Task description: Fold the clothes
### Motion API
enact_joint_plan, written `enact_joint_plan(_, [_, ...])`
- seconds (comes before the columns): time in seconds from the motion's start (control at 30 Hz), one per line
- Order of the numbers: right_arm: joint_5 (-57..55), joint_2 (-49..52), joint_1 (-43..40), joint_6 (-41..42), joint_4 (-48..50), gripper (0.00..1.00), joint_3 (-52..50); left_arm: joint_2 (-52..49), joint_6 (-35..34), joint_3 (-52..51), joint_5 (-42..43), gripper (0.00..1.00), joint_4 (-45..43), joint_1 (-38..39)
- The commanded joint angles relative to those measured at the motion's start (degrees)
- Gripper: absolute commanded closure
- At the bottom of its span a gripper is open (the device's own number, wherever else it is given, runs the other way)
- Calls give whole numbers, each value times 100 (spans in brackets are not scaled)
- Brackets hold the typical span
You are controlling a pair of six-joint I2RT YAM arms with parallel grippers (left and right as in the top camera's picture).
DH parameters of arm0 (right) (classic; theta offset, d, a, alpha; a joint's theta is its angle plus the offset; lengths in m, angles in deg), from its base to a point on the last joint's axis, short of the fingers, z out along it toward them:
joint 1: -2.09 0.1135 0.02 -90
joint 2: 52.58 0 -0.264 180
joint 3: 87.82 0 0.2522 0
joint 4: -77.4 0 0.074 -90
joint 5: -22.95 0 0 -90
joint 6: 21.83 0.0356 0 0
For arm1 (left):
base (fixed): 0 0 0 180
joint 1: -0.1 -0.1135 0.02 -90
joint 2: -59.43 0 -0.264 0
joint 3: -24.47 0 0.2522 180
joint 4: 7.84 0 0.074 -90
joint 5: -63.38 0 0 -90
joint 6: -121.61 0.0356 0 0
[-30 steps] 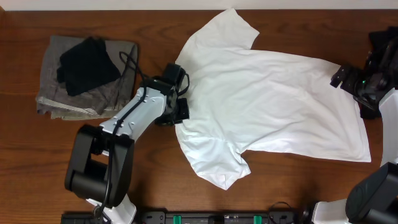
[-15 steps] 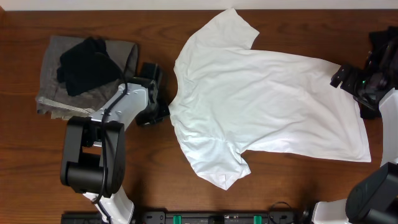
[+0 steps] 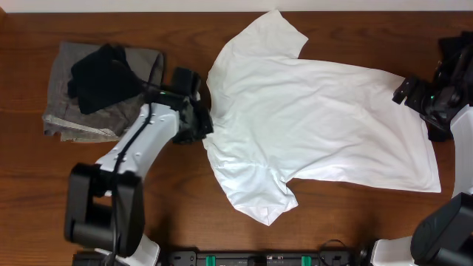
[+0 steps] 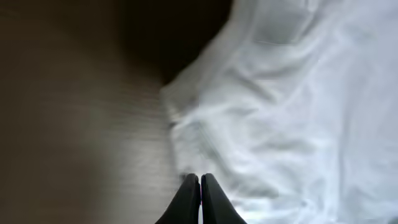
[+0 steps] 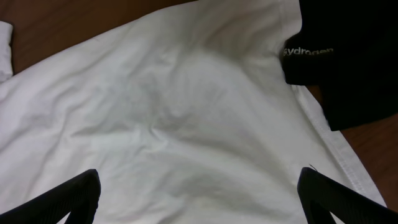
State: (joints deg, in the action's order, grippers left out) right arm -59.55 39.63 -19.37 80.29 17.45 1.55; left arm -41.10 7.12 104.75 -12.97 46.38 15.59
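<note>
Looks like the start of the fold, with the white T-shirt (image 3: 318, 125) spread nearly flat on the table (image 3: 44, 185), neck end leftward, hem end rightward, and a pile of folded clothes (image 3: 103, 89) off to its left. Finds the left gripper (image 3: 199, 122) pressed shut at the neck edge; cannot tell from the blurred wrist view whether any cloth is pinched. Finds the right gripper (image 5: 199, 196) spread wide above the hem end, holding nothing. Next, probably: secure both ends, then lift and carry one half over the other.

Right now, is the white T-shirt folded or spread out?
Spread out. The white T-shirt lies flat on the table, far sleeve and near sleeve sticking out; nothing doubled over.
</note>
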Motion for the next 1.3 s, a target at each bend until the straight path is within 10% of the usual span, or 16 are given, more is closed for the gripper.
enact_joint_plan(0.0, [2, 0, 42, -42, -4, 1, 72, -411, -92, 28, 422, 94, -168, 92])
enact_joint_plan(1.27, [2, 0, 42, -42, -4, 1, 72, -1078, 1202, 492, -389, 94, -678, -846])
